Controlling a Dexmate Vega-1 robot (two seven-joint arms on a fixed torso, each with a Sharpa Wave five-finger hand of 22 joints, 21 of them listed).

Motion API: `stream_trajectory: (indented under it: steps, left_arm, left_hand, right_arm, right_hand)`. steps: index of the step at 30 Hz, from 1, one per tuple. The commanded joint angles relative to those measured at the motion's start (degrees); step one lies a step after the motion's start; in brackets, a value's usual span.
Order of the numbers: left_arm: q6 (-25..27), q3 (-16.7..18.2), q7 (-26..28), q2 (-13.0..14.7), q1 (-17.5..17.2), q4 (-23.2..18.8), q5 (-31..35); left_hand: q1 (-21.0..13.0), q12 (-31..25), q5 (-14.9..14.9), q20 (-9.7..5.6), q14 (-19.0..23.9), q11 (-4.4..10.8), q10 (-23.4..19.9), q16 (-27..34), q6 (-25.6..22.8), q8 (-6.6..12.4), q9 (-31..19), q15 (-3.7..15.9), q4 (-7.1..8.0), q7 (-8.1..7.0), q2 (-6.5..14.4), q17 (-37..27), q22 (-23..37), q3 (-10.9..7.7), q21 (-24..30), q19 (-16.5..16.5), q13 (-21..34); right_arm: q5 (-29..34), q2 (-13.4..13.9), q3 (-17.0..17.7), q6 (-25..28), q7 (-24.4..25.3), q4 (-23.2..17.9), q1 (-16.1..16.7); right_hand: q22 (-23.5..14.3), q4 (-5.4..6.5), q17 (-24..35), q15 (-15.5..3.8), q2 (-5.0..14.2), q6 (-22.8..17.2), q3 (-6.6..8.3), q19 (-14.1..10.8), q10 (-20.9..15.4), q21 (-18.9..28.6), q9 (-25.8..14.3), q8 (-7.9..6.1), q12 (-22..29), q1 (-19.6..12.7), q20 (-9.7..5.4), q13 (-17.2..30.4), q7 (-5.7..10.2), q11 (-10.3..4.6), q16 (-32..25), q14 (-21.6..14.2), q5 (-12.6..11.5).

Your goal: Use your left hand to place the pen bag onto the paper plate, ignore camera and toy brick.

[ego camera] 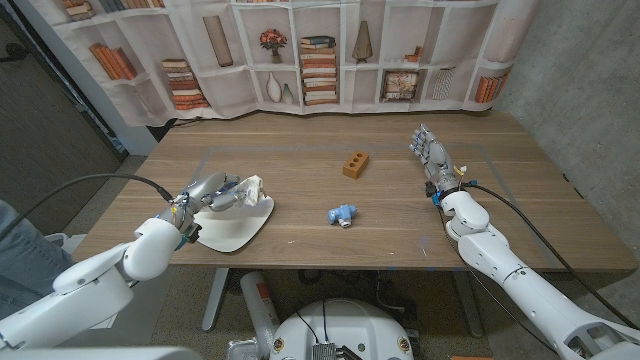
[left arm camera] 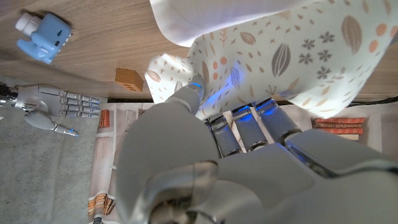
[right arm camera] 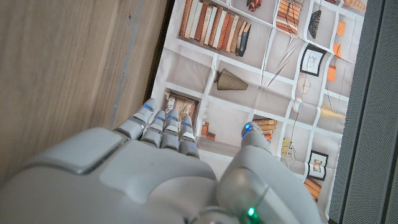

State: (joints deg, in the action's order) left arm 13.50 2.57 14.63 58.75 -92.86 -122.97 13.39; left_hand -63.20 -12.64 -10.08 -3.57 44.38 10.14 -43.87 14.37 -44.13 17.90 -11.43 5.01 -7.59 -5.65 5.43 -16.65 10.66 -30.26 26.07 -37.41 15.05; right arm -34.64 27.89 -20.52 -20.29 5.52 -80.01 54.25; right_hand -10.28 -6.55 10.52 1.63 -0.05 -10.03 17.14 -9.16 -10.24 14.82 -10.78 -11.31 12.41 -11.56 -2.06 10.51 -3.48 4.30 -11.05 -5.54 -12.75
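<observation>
Head view shows my left hand (ego camera: 205, 192) gripping the pen bag (ego camera: 245, 190) over the paper plate (ego camera: 235, 226). My right hand (ego camera: 430, 155) holds nothing, fingers straight.

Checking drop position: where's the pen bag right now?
In the head view the pen bag is on the robot's left, held by the left hand over the paper plate, left of the blue toy camera.

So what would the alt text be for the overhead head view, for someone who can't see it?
The robot's left hand holds a patterned pen bag over a white paper plate on a wooden table. A brown toy brick and small blue camera lie nearby; its right hand waits apart.
</observation>
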Motion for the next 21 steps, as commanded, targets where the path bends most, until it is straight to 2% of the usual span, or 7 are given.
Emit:
stream_trajectory:
  steps: [1,13,21]
  left_arm:
    - [1.31,0.15,-0.11,-2.04,-0.64,-0.44,3.4]
    - [0.12,-1.61,-0.07,-3.41,0.75,1.16,3.19]
    - [0.62,-2.77,-0.23,-2.92,1.38,1.17,3.29]
  left_hand:
    - [-0.25,0.3,0.17,-1.29,0.25,0.14,-0.56,-0.19,-0.52,0.07,-0.13,7.0,-0.24,0.02,-0.53,-0.26,0.19,0.0,0.41,0.3,0.21]
    - [-0.22,0.34,0.17,-1.27,0.25,0.22,-0.58,-0.26,-0.49,0.0,-0.13,7.06,-0.22,0.12,-0.68,-0.37,0.2,0.05,0.48,0.46,0.31]
    - [-0.24,0.39,0.16,-1.14,0.2,0.35,-0.54,-0.32,-0.58,-0.01,-0.13,6.98,-0.2,0.06,-0.7,-0.45,0.21,0.05,0.53,0.58,0.37]
  right_arm:
    - [-0.53,0.54,0.42,0.27,-0.12,-0.54,0.76]
    - [-0.77,0.58,0.59,0.12,-0.14,-0.62,1.25]
    - [-0.96,0.26,0.4,-0.02,-0.44,-0.05,1.2]
  right_hand:
    - [-0.09,0.01,0.14,-0.22,0.71,-0.65,-0.33,-0.69,-0.52,-0.1,-0.09,0.0,-0.05,-0.2,-1.64,0.2,-0.19,0.14,0.11,-0.57,0.12]
    - [-0.1,0.01,0.13,-0.36,0.73,-0.71,-0.38,-0.83,-0.55,-0.27,-0.09,-0.01,-0.06,-0.19,-1.65,0.2,-0.19,0.07,0.13,-0.61,0.11]
    - [-0.1,0.02,0.14,-0.28,0.74,-0.69,-0.43,-0.87,-0.53,-0.4,-0.09,0.0,-0.08,-0.16,-1.65,0.2,-0.15,0.1,0.13,-0.64,0.12]
